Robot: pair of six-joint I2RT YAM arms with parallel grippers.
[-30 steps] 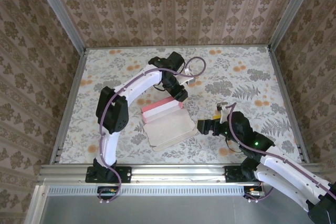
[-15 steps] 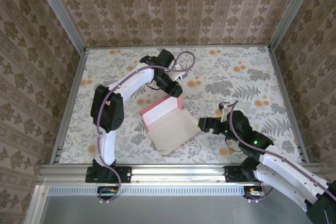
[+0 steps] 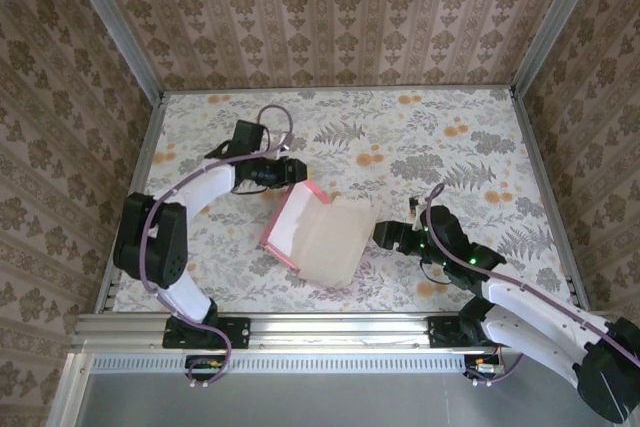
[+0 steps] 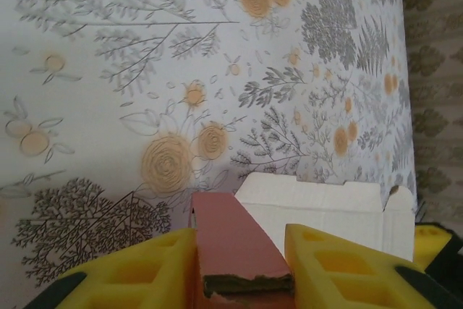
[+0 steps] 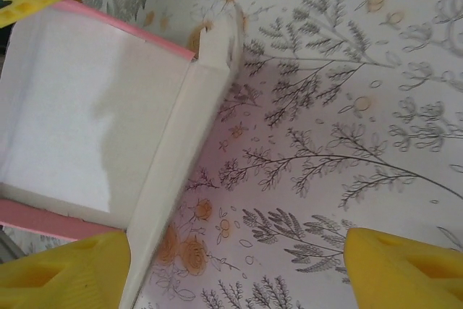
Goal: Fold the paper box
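Top external shows the left end effector (image 3: 290, 173) clamped on a pink wall of the paper box (image 3: 318, 237). It has swung leftward, turning the box at mid-tabletop (image 3: 470, 137) and keeping that wall at about the same height. The right end effector (image 3: 386, 235), jaws apart but narrowing, waits at the box's right edge, likely to fold that side.

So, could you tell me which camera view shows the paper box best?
The top external view: the whole paper box shows, outline and flaps together. The left wrist view catches one pink flap; the right wrist view, its pale inner face, cropped.
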